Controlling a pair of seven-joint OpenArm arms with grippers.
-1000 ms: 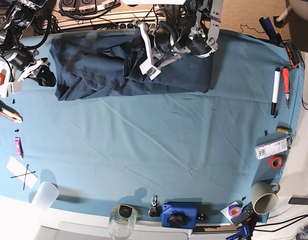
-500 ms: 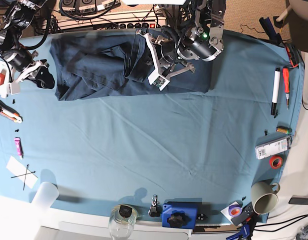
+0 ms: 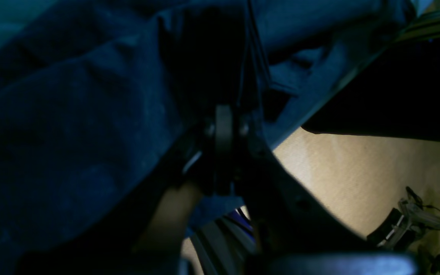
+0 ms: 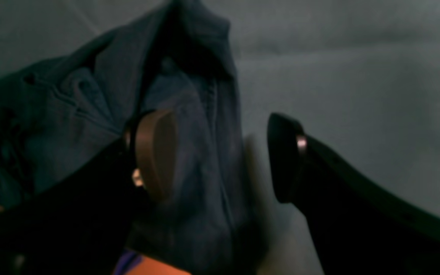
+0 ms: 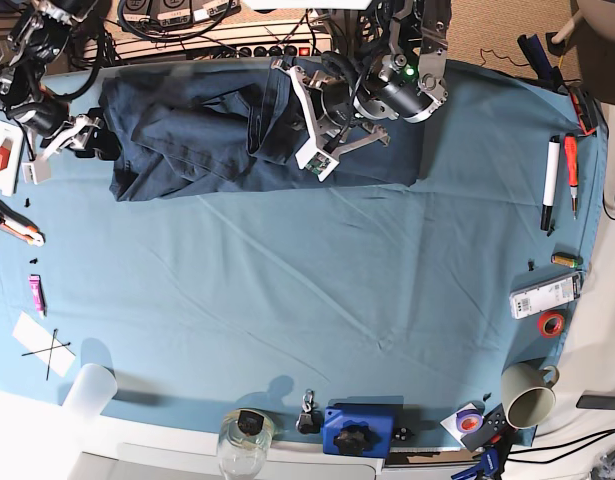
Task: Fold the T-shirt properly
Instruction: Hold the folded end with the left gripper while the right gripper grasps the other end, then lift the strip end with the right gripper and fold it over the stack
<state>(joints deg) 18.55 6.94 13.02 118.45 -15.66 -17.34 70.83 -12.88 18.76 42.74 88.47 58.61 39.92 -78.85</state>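
The left fingers [image 5: 309, 120] are closed on a fold of the T-shirt [image 5: 197, 130]. The right fingers [image 4: 220, 160] stand wide apart and hold nothing, beside the shirt's edge at 9 o'clock. The T-shirt lies bunched at 12 o'clock on the teal-covered tabletop [image 5: 317, 290].

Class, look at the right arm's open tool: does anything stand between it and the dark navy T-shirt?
Nothing visible does. The right tool is open at the edge of the crumpled dark navy-blue cotton T-shirt, one finger over the fabric, the other over the bare teal-blue table cloth.
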